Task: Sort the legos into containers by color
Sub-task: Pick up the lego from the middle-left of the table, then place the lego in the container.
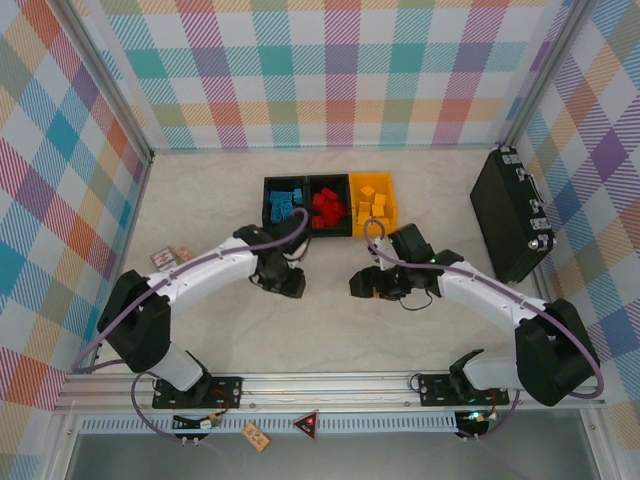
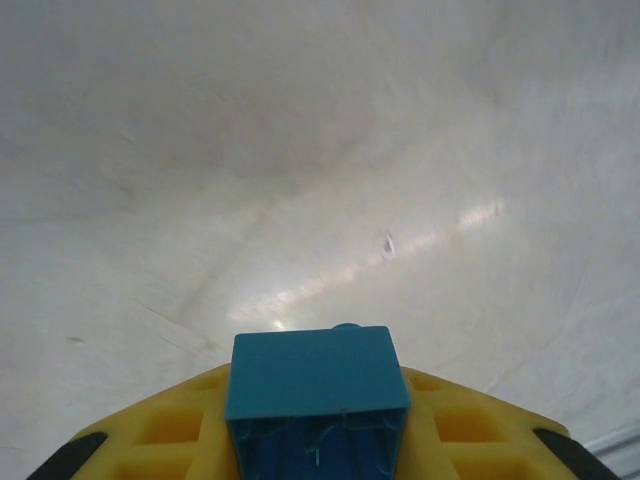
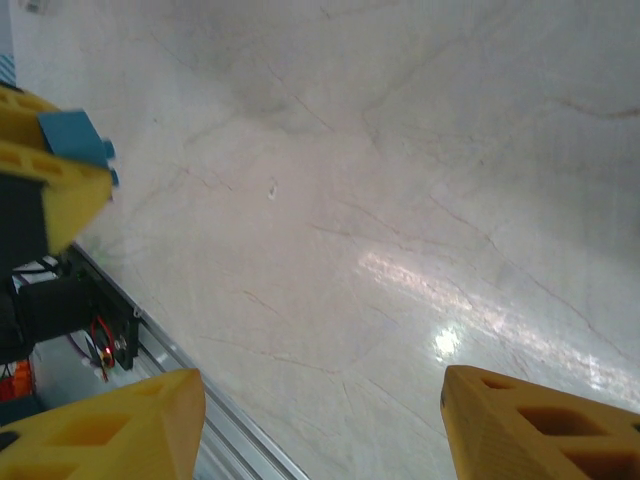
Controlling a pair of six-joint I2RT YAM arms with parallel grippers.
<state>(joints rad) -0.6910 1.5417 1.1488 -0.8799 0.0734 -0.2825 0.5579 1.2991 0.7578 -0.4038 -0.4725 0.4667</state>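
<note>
Left arm stretched forward, forearm bent inward toward centre. Left gripper low, pointing down, pinched tight on blue lego. Right arm mirrors it, forearm bent inward. Right gripper low, pointing left, facing left gripper, small gap between them. Right fingers spread wide apart.

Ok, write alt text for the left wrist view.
A blue lego is pinched between the yellow jaws of the left gripper, at bottom centre. Beyond it stretches pale tabletop with faint scuffs and a streak of glare.
</note>
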